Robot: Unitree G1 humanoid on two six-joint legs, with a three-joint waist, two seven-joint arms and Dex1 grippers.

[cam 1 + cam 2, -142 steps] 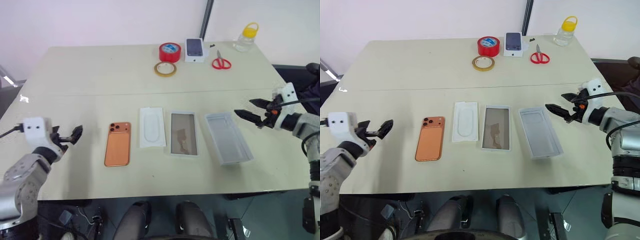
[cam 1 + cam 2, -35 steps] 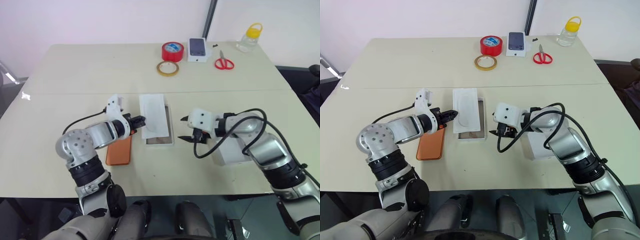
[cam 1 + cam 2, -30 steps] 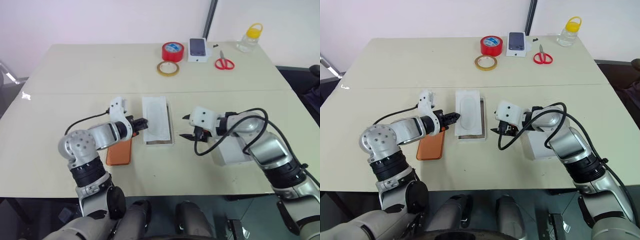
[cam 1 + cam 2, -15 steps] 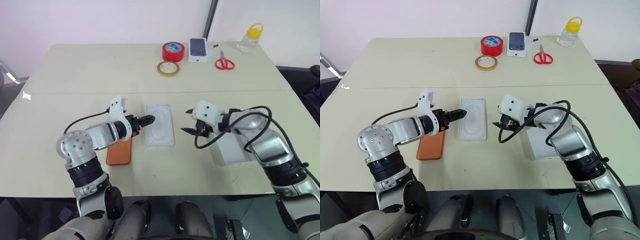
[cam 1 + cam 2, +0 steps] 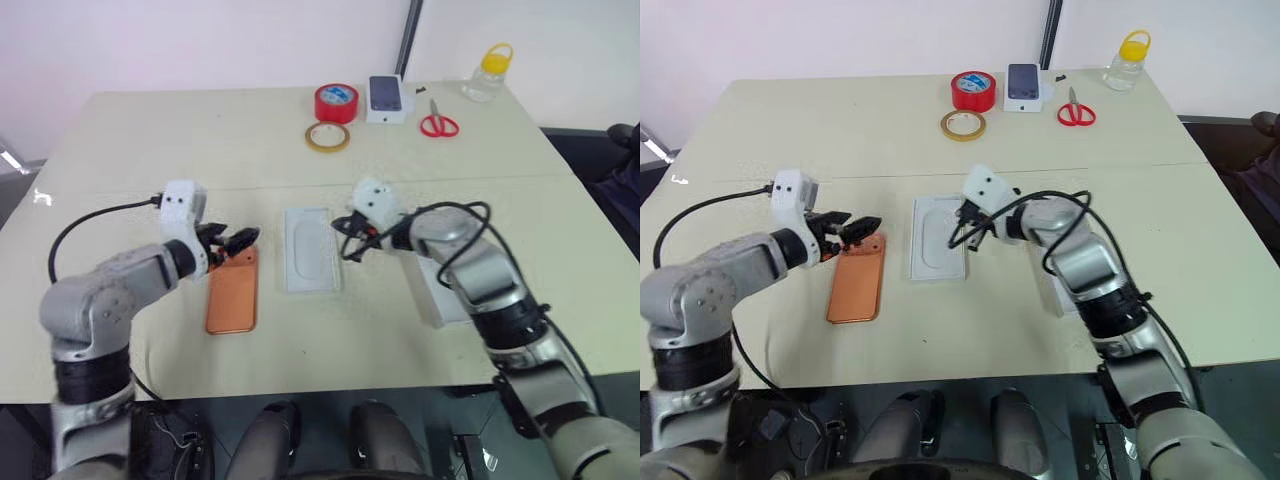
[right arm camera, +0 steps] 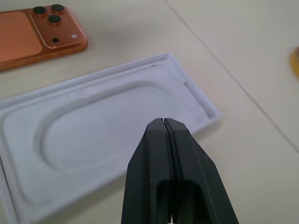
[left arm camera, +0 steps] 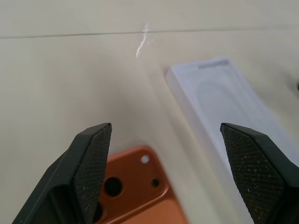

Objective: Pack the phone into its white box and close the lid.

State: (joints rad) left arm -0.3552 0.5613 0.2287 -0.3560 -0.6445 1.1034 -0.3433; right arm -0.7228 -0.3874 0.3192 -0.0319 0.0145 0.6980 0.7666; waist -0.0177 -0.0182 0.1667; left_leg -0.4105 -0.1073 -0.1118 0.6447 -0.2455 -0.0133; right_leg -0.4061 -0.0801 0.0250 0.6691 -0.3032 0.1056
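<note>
The copper-orange phone (image 5: 232,291) lies face down on the table, its three lenses at the far end. To its right sits the white box (image 5: 287,268), with a thin white insert (image 6: 100,140) with an oval recess lying flat in it. My left gripper (image 5: 238,240) hovers open over the phone's camera end, nothing between its fingers (image 7: 93,158). At the box's right edge my right gripper (image 6: 163,122) is shut and empty, low over the insert. The lid (image 5: 440,296) lies further right, mostly hidden behind my right arm.
Along the table's far edge stand a red tape roll (image 5: 337,102), a tan tape ring (image 5: 328,137), a small white box picturing a dark phone (image 5: 385,98), red scissors (image 5: 438,124) and a yellow-capped bottle (image 5: 483,75).
My left gripper let go of the insert, opened and drew back left over the phone. The insert now lies flat in the box. My right gripper moved left to the box's edge and shut.
</note>
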